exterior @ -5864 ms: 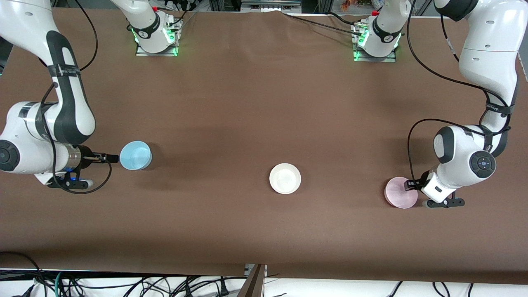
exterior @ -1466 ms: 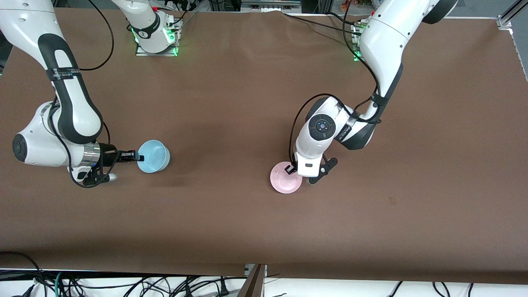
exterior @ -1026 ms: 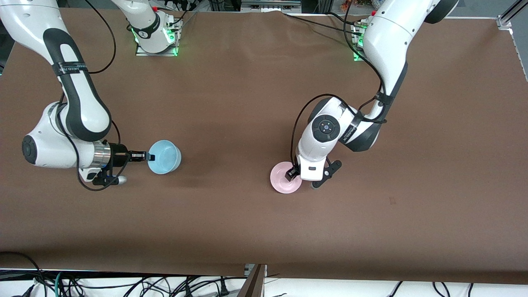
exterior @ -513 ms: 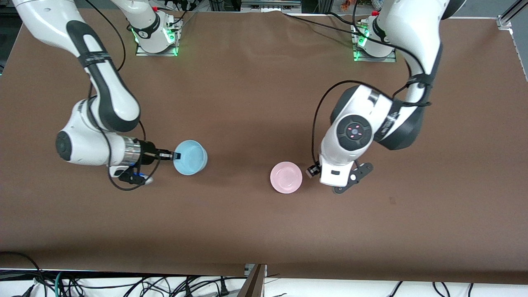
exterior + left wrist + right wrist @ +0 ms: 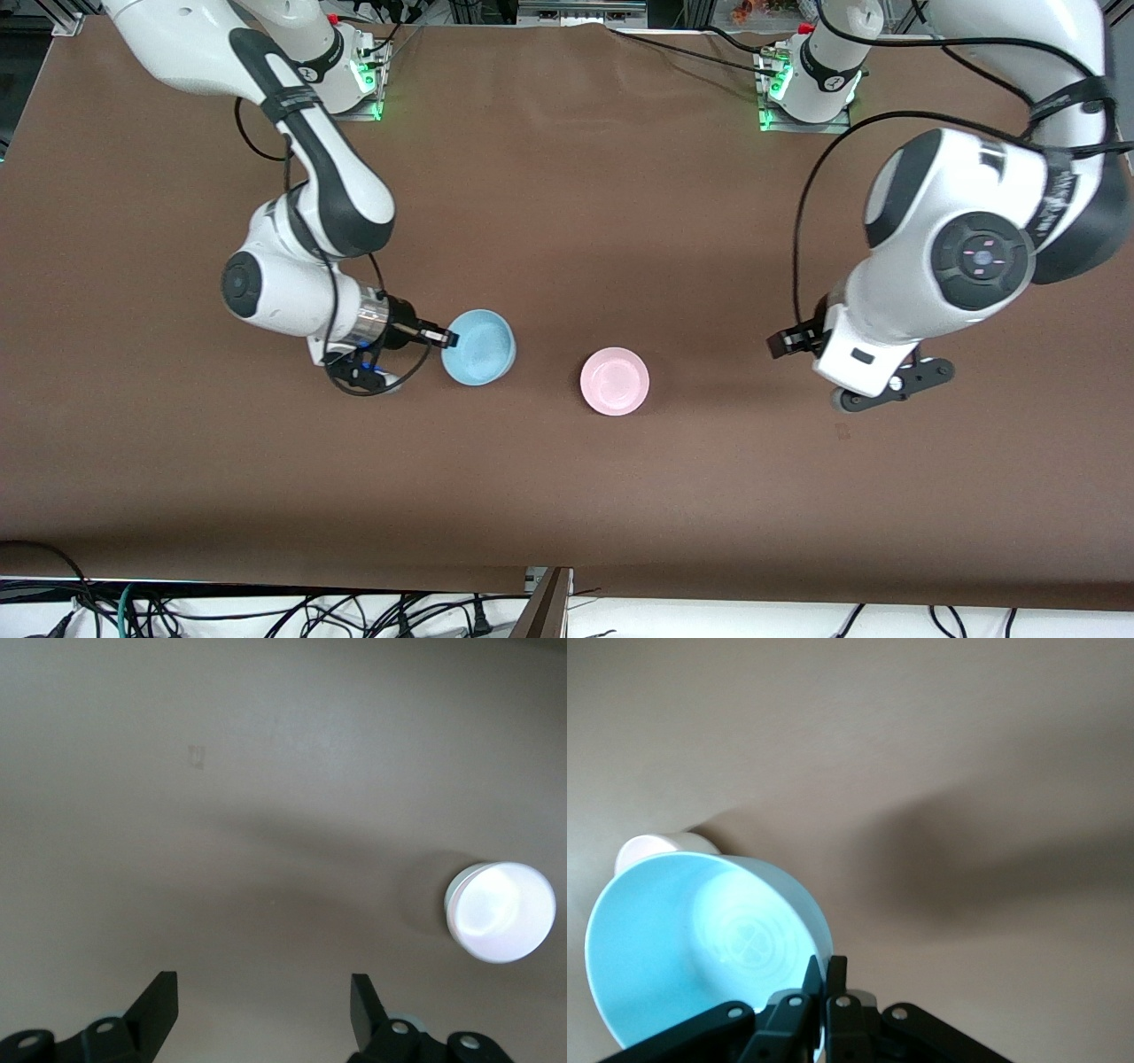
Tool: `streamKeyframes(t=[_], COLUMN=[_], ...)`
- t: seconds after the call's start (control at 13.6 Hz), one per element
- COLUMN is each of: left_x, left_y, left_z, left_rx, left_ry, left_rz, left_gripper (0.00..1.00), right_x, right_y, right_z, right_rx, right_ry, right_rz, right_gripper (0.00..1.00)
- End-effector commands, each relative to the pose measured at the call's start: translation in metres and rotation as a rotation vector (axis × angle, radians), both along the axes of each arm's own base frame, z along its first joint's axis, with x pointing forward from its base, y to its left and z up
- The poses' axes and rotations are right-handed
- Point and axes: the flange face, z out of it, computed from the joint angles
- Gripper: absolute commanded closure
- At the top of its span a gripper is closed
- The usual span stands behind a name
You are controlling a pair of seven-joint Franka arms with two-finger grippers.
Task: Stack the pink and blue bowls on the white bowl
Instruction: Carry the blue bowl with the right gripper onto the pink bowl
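Observation:
The pale pink bowl [image 5: 614, 381] sits nested in the white bowl at the table's middle; the white bowl is hidden under it in the front view. The stack also shows in the left wrist view [image 5: 500, 911] and small in the right wrist view [image 5: 648, 850]. My right gripper [image 5: 440, 337] is shut on the rim of the sky-blue bowl [image 5: 479, 346] and holds it tilted, just beside the stack toward the right arm's end. In the right wrist view the gripper [image 5: 826, 979] pinches the blue bowl [image 5: 700, 948]. My left gripper [image 5: 787, 341] is open and empty, away from the stack toward the left arm's end [image 5: 261, 1010].
The brown table cloth [image 5: 567, 496] is bare around the bowls. The arm bases [image 5: 337, 84] stand along the edge farthest from the front camera. Cables hang below the table's near edge [image 5: 266, 611].
My left gripper let go of the pink bowl on the white bowl and drew back toward its own end. My right gripper carried the blue bowl toward the stack.

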Motion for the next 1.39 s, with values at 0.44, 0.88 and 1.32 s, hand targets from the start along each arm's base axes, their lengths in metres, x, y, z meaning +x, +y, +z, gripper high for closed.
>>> streamKeyframes(t=[0.44, 0.88, 1.32], left_x=[-0.027, -0.048, -0.048], left_y=[0.124, 0.139, 0.14], left_z=[0.009, -0.014, -0.014], left_rx=[-0.047, -0.024, -0.022], left_ry=[0.059, -0.02, -0.021], left_rz=[-0.318, -0.32, -0.319], left_gripper=[0.0, 0.0, 0.0], right_x=[-0.005, -0.008, -0.005], right_y=[0.117, 0.16, 0.187], right_z=[-0.006, -0.029, -0.048], right_rx=[0.063, -0.024, -0.081], right_ry=[-0.08, -0.144, -0.208], right_rz=[-0.104, -0.104, -0.1], right_gripper=[1.0, 1.0, 1.0])
